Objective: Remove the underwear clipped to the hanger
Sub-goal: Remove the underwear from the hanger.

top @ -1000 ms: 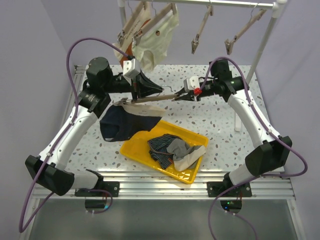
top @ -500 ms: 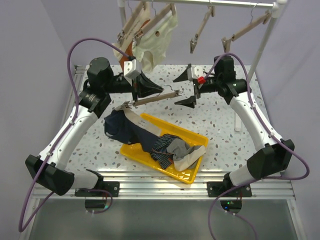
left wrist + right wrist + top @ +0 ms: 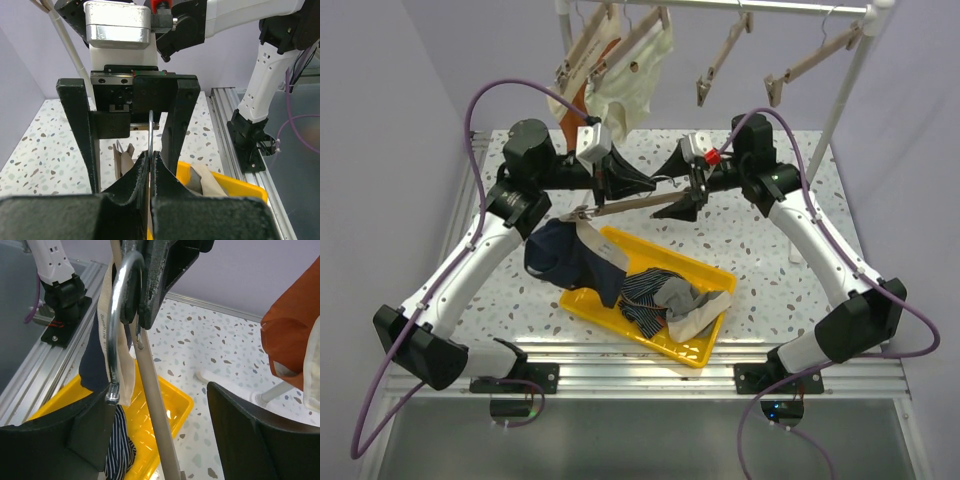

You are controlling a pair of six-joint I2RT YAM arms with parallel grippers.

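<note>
Left hand [image 3: 638, 183] clenches the hanger [image 3: 620, 206]; right hand [image 3: 678, 182] released; navy underwear [image 3: 560, 255] seemingly dangling below.

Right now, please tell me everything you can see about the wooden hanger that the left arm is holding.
The hanger is a slim bar of pale brown wood with a curved silver metal hook. It lies almost level above the table, between the two arms. The left claw is shut on the hook. A metal clip at its left end still pinches the navy underwear, which droops onto the yellow tray. The open right claw stands around its right end.
</note>
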